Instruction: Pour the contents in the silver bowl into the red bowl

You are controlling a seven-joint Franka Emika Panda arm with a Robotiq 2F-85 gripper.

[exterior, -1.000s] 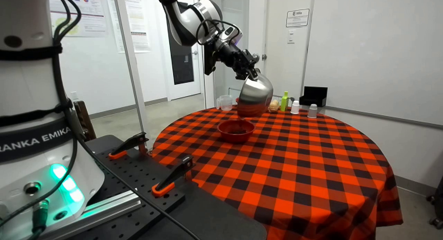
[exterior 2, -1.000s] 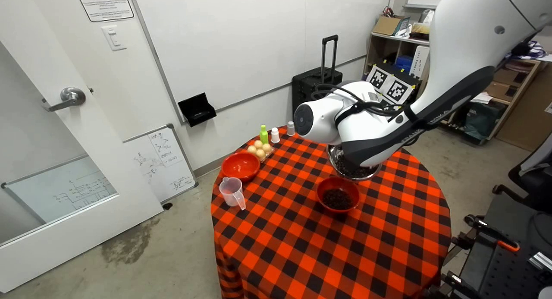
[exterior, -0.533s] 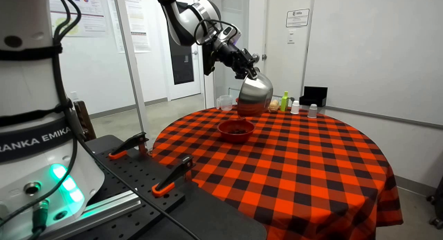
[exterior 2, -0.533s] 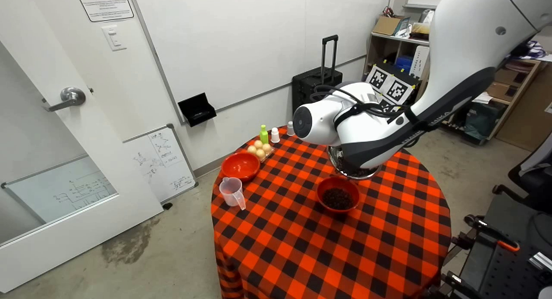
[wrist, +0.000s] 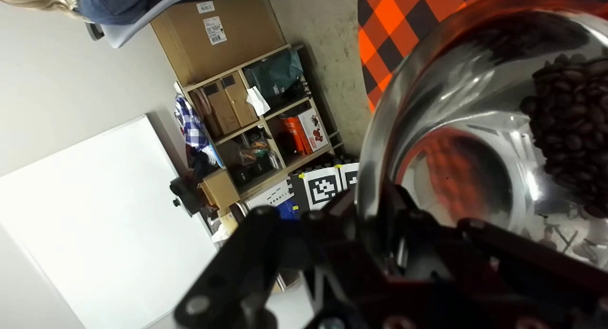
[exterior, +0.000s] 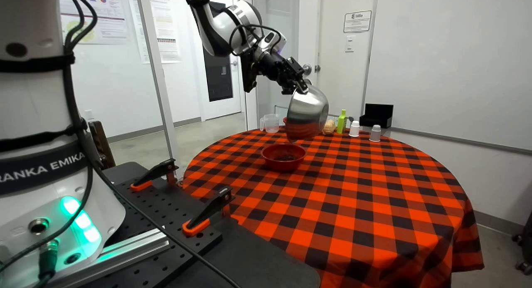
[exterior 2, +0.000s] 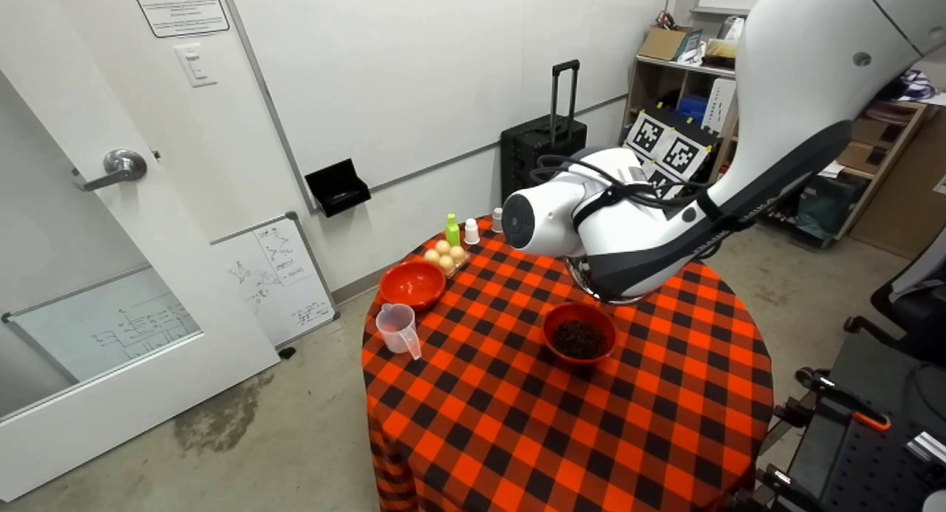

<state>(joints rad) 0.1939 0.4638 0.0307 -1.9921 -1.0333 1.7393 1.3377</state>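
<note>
In an exterior view you have the lower bowl (exterior: 283, 165) on the table (exterior: 353, 205), left of centre, far half. Your gripper (exterior: 302, 89) is at the rim of the held bowl (exterior: 307, 111), which hangs tilted above the lower bowl, slightly right. Beans (wrist: 577, 129) in the held bowl; beans also in the lower bowl. Your far edge, left to right: jug (exterior: 271, 123), eggs (exterior: 328, 127), bottle (exterior: 341, 122), container (exterior: 354, 129), another container (exterior: 375, 133). In an exterior view, second bowl (exterior 2: 412, 284) sits left, between jug (near) and eggs (far, to its right).

Brightly lit, glinting silver bowl (wrist: 484, 106), blurred hand (wrist: 373, 212)
</note>
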